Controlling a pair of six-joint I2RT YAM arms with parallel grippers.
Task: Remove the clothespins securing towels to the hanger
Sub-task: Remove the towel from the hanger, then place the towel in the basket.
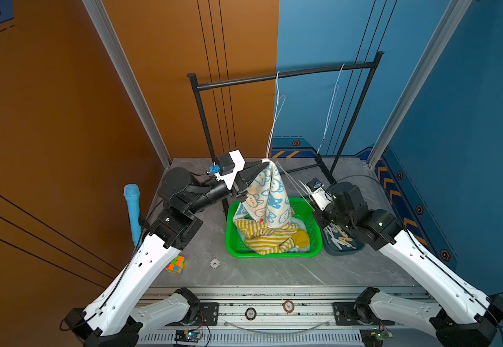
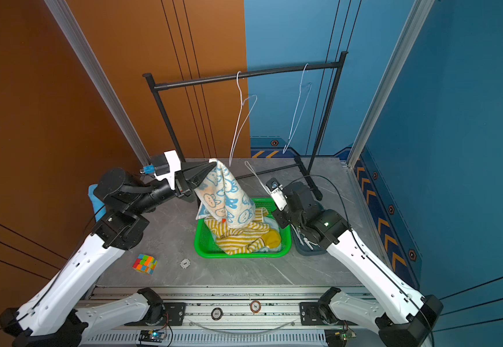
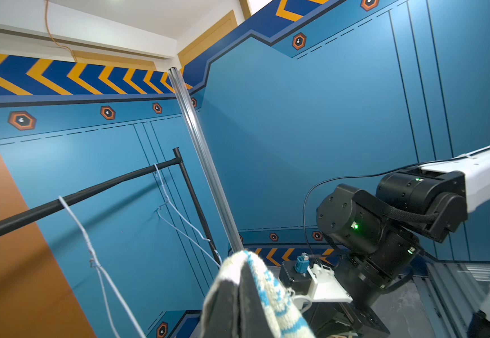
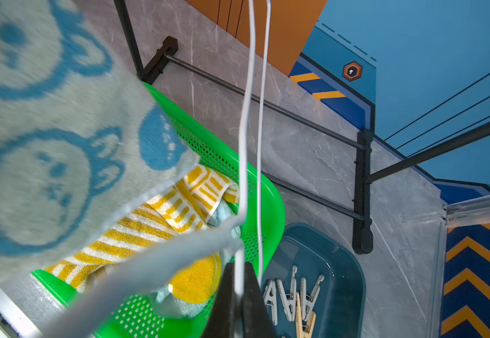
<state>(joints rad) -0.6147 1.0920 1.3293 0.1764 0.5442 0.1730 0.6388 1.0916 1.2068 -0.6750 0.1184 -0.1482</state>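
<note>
**Top views.** My left gripper (image 1: 262,163) is clamped on the top corner of the cream terry towel with blue bunny prints (image 1: 269,195). The bunny towel drapes from it into the green perforated plastic basket (image 1: 274,255), onto the yellow-and-white striped towel (image 1: 269,238). My right wrist overhangs the dark blue plastic tray (image 1: 347,251) just beside the basket, hiding part of the pale spring clothespins (image 1: 341,238) lying in it. The black metal rack (image 2: 244,76) at the back carries two bare wire hangers (image 2: 238,127). A multicoloured puzzle cube (image 2: 145,263) sits well apart, near my left arm.

**Left wrist.** The bunny towel (image 3: 270,292) is folded over my closed black fingers (image 3: 232,304). My right arm fills the space beyond.

**Right wrist.** My right gripper (image 4: 239,272) is pinched on a white wire hanger (image 4: 246,117), which crosses in front of the basket. The bunny towel blocks much of this view. A plain pale blue-green towel (image 4: 176,305) shows under the striped one.
</note>
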